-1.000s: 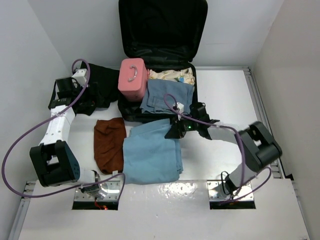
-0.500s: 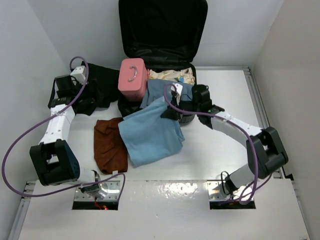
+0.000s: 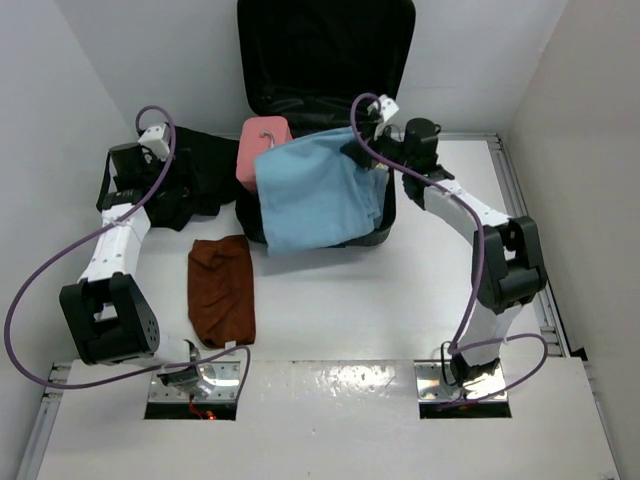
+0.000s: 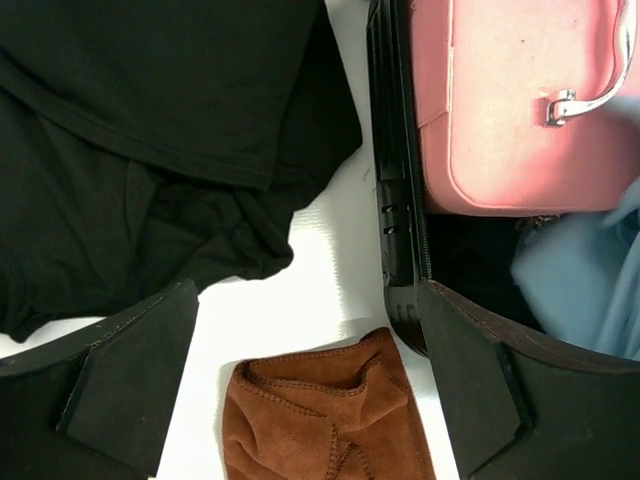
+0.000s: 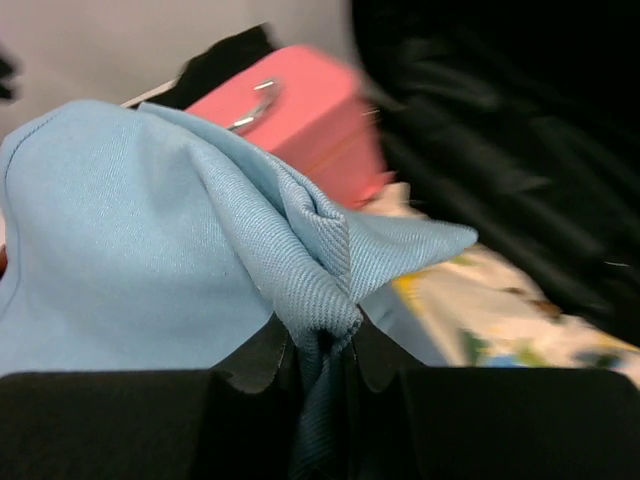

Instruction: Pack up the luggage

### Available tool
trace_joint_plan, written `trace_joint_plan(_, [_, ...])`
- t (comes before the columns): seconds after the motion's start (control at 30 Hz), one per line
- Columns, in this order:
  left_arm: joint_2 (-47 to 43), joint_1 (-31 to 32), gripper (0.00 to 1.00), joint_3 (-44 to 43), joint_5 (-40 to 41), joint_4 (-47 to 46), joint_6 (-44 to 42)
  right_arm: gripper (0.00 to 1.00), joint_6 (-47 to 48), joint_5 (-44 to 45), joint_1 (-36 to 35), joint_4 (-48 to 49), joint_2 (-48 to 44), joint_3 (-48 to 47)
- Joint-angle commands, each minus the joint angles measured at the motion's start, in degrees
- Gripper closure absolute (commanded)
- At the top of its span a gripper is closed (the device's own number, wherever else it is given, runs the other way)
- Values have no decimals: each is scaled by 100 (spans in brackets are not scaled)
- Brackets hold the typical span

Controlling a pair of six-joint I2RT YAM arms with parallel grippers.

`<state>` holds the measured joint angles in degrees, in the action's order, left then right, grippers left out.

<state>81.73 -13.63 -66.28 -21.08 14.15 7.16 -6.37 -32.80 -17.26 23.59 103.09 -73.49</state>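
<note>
The luggage (image 3: 325, 50) lies open at the back, lid up against the wall. In the top view my right gripper (image 3: 358, 150) is shut on a bunched corner of a light blue cloth (image 3: 318, 192), which hangs over the luggage's base and right part. The right wrist view shows the cloth (image 5: 150, 270) pinched between the jaws of the right gripper (image 5: 322, 345). A pink case (image 3: 256, 150) stands in the luggage's left part. My left gripper (image 4: 305, 300) is open above a black garment (image 4: 150, 130), left of the luggage.
A brown cloth (image 3: 222, 290) lies on the table in front of the luggage, and its top edge (image 4: 320, 420) shows below my left gripper. A black garment (image 3: 200, 170) is heaped left of the luggage. A floral garment (image 5: 510, 300) lies inside. Walls close both sides.
My right gripper has lifted the blue cloth off the table and carried it back over the luggage. The left arm has barely moved.
</note>
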Motion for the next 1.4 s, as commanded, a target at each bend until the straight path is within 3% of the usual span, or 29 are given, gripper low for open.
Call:
trace_joint_plan(0.0, [44, 62, 4, -219, 34, -246, 163, 100, -206, 792, 398, 1191, 18, -578])
trace_joint_plan(0.27, [97, 115, 4, -271, 139, -299, 216, 100, -224, 1047, 846, 824, 580, -605])
trace_joint_plan(0.6, [203, 167, 4, -324, 245, -185, 216, 98, -462, 55, 812, -266, 1608, -1008])
trace_joint_plan(0.7, [203, 220, 4, -377, 314, -133, 216, 71, -392, 54, 733, -1003, 1942, -1579])
trace_joint_plan(0.73, [203, 220, 4, -377, 376, -132, 216, 51, -235, 80, 724, -1241, 1978, -1667])
trace_joint_plan(0.83, [203, 220, 4, -377, 499, -132, 216, 28, -5, 440, 706, -1279, 1621, -1608])
trace_joint_plan(0.9, [203, 220, 4, -377, 500, -132, 216, 23, 74, 809, 750, -1165, 1417, -1467])
trace_joint_plan(1.03, [150, 220, 4, -377, 500, -132, 216, 23, -232, 819, 829, -805, 846, -1527])
trace_joint_plan(1.23, [203, 220, 4, -377, 500, -132, 216, 23, -1838, -487, 566, -181, 783, -1738])
trace_joint_plan(1.37, [203, 220, 4, -377, 500, -132, 269, 47, -2438, -1421, 197, 180, 1194, -1905])
